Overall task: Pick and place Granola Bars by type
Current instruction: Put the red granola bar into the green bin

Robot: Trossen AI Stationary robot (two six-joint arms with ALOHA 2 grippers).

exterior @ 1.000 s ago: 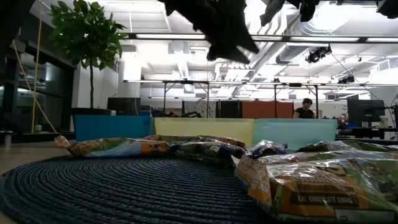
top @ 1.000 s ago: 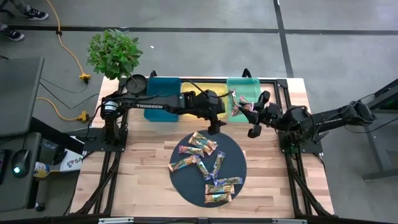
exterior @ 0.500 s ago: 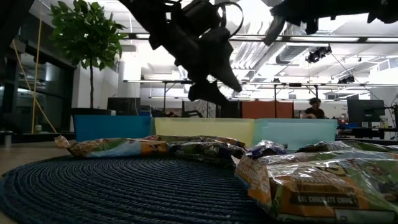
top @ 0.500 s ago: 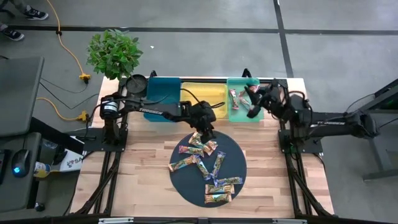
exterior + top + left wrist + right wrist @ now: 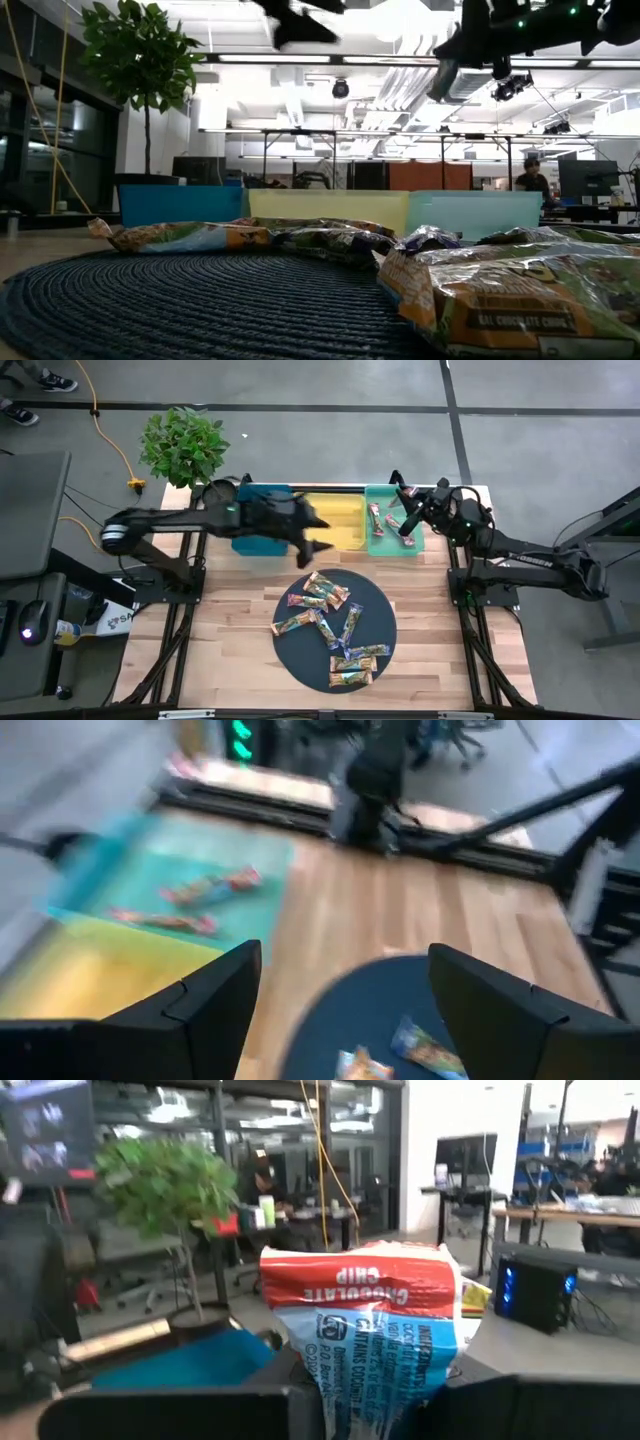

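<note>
Nearest: round dark woven mat (image 5: 300, 650) at table centre w/ the loose Granola Bars (image 5: 335, 628) scattered on it, approx nine, mixed wrappers. In low view, a tan-gold bar (image 5: 520, 300) lies close to the lens on the right, others in a row further back on the mat.

Beyond the mat, along the far edge: three bins side by side, teal bin (image 5: 262, 500) left, yellow bin (image 5: 335, 510) middle, green bin (image 5: 380, 545) right. Green bin has a few red-pink bars (image 5: 378, 520) inside; left wrist view shows them too (image 5: 205, 890).

Left gripper (image 5: 318, 537) hangs over the near edge of the yellow bin, raised clear of the mat; fingers (image 5: 215, 990) spread wide, nothing between them.

Right gripper (image 5: 408, 525) sits over the right part of the green bin, pinched narrow on one red-white-blue bar (image 5: 375, 1330), which hangs crumpled from the tips.

Far left corner: potted plant (image 5: 183, 445). Person (image 5: 532, 178) in the room behind, far right.
</note>
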